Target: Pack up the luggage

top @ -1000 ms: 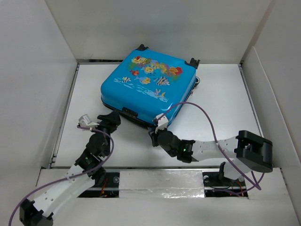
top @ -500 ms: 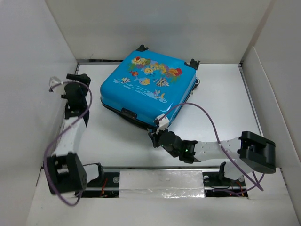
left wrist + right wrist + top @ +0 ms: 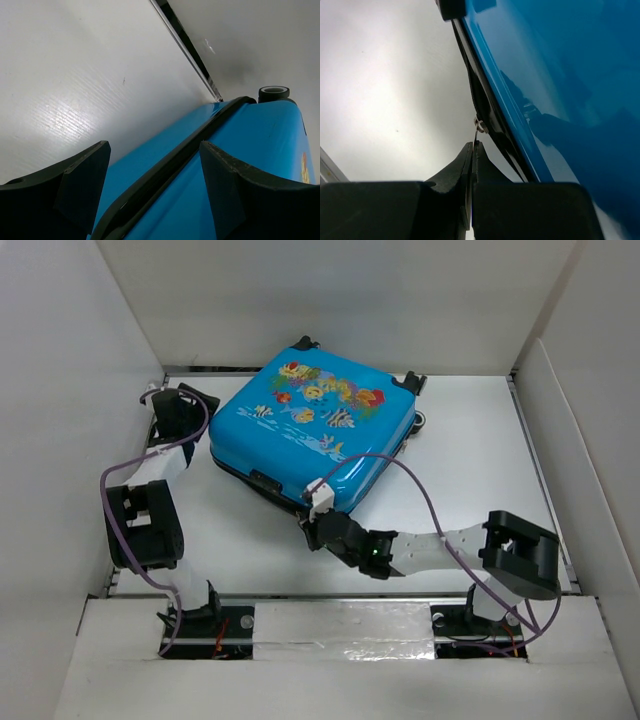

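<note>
Your right tool (image 3: 472,150) is closed right down, its two tips pressed together on the thin zip pull (image 3: 479,125) that hangs from the dark seam (image 3: 485,115) of the luggage (image 3: 310,430). In the overhead view that tool sits low against the near corner of the case, with its arm reaching in from the right.

Your left tool (image 3: 154,155) is spread wide and has nothing in it. Its fingers (image 3: 80,180) stand either side of the seam on the case's left far edge. From these views you cannot tell whether they touch the shell or only stand close to it. A black wheel (image 3: 273,92) shows at the far end of that edge.

The luggage lies flat on the tabletop (image 3: 470,470), towards the far middle, turned a little so that one corner points at you. Its printed lid is down on the lower shell, and no cloth or other item shows lying loose around it.

I judge the packing itself to be done, with only the closing left. The lid is shut, and you have the pull in hand at the near corner. The pictures do not show how much of the zip is already run. Expect to draw the pull along the seam while the left tool steadies the case.
</note>
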Robot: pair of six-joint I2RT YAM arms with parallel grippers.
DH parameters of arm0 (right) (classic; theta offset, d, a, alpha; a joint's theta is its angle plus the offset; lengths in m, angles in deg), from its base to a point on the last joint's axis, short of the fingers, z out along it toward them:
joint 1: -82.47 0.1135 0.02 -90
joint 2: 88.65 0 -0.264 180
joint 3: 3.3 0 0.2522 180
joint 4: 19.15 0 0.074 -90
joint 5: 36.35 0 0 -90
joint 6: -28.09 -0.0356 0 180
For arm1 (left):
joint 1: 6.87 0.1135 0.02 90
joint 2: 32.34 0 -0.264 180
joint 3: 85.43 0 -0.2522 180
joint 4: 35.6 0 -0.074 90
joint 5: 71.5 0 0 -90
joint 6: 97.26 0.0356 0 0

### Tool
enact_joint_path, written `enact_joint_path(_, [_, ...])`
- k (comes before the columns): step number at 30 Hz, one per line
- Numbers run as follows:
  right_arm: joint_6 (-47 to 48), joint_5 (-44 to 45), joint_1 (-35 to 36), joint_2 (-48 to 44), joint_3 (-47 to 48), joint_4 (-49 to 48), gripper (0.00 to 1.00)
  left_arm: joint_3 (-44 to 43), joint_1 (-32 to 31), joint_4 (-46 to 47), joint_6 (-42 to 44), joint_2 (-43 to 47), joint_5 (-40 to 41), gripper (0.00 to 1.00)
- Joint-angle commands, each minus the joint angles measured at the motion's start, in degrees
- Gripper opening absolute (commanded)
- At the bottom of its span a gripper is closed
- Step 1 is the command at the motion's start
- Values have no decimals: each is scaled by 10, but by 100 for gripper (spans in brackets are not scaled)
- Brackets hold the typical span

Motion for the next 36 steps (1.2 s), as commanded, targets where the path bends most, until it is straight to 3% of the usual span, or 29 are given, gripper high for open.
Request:
enact_joint_path(1, [14, -109, 27, 16, 69, -50, 0, -10, -43, -12, 32, -3, -70, 70])
enact_joint_path(10, [57, -145, -11, 75, 214, 14, 0, 94, -86, 59, 19, 38, -121, 70])
enact_joint_path(16, [64, -240, -29, 154, 343, 48, 0, 125, -92, 88, 21, 56, -156, 70])
enact_joint_path(19, [78, -250, -29, 160, 360, 53, 0, 121, -92, 75, 42, 56, -172, 70])
enact_joint_path(24, [125, -379, -13, 126, 356, 84, 0, 141, -106, 110, 33, 63, -189, 70])
enact_joint_path(27, [122, -330, 1, 69, 280, 96, 43, 160, -106, 134, 18, 74, -173, 70])
enact_joint_path(29, [93, -295, 1, 31, 231, 92, 66, 163, -106, 130, 19, 80, -145, 70])
enact_joint_path(32, [77, -283, -19, -58, 141, 111, 77, 175, -93, 150, 13, 83, -136, 70])
enact_joint_path(34, [67, -266, -35, -124, 94, 143, 77, 184, -87, 167, 2, 81, -139, 70])
enact_joint_path(36, [53, -222, -86, -171, 67, 161, 70, 190, -81, 185, -7, 81, -133, 70])
